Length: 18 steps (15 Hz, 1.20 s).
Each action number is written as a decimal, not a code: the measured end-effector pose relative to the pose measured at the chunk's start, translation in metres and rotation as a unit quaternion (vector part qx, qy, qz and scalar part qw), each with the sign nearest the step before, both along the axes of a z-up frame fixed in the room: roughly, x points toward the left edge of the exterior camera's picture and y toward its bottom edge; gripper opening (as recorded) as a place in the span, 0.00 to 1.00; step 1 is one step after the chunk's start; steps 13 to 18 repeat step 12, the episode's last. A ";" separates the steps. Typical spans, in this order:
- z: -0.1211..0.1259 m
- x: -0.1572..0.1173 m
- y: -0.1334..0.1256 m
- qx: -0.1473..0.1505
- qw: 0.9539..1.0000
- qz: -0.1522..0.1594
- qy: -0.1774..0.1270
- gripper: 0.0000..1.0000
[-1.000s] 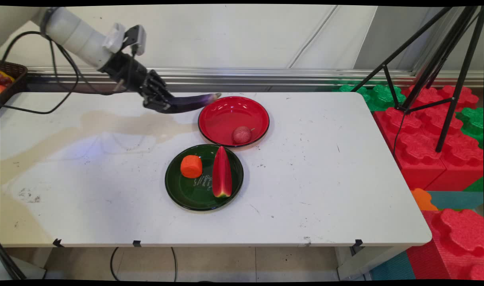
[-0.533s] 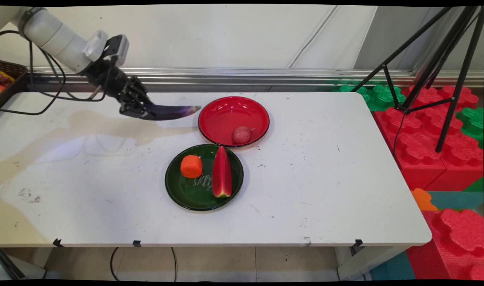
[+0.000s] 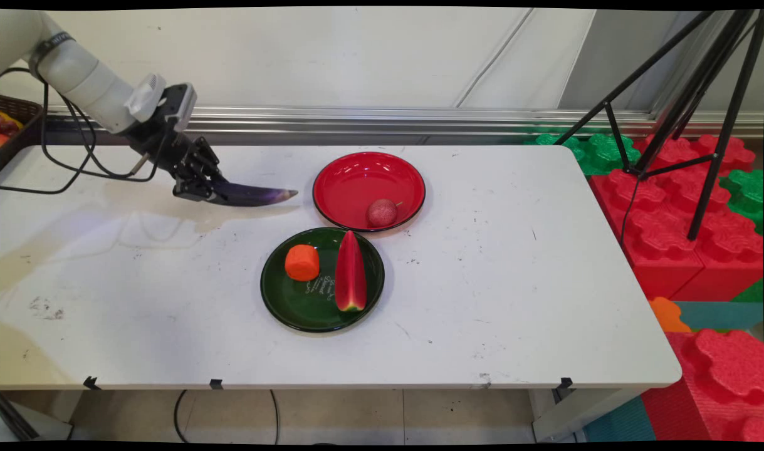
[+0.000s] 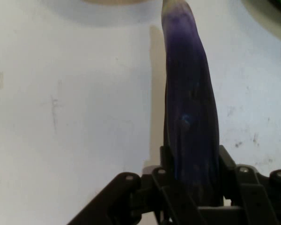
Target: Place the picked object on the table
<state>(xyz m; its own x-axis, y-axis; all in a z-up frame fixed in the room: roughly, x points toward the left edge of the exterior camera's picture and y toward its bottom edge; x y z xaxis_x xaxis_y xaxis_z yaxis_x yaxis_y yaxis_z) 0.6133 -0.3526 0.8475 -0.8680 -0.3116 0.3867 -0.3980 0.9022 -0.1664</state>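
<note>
One long purple eggplant (image 3: pixel 251 195) sits clamped between the fingers of the gripper (image 3: pixel 197 186), which grip it at its thick end — the rest juts out sideways toward the red plate (image 3: pixel 356 164), low over the white table (image 3: pixel 513 282) and just short of the plate's rim. In the hand view the eggplant (image 4: pixel 192 117) runs straight away from the linkage, held only at its base.

The risk, as I judge it, lies in that lopsided hold: with so much length hanging past the fingers, the eggplant could pivot or droop in the grip, and its smooth, glossy skin would help it slip. Its pale tip rides close to the tabletop, so a slight dip might drag it; a sideways sweep could knock the red plate, where a small reddish lychee-like fruit (image 3: pixel 382 212) lies near the front rim.

The eggplant looks slim, curved and tapering — dark violet along the body, fading lighter at the point. Nearer the camera, a dark green plate (image 3: pixel 287 304) holds an orange carrot chunk (image 3: pixel 302 262) and a watermelon wedge (image 3: pixel 350 273), well apart from the gripper.
</note>
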 end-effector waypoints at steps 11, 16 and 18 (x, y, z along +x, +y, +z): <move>-0.034 0.010 -0.005 0.008 1.000 -0.001 -0.004 1.00; -0.034 0.011 -0.004 0.008 1.000 0.000 -0.003 1.00; -0.034 0.011 -0.004 0.008 1.000 0.000 -0.003 1.00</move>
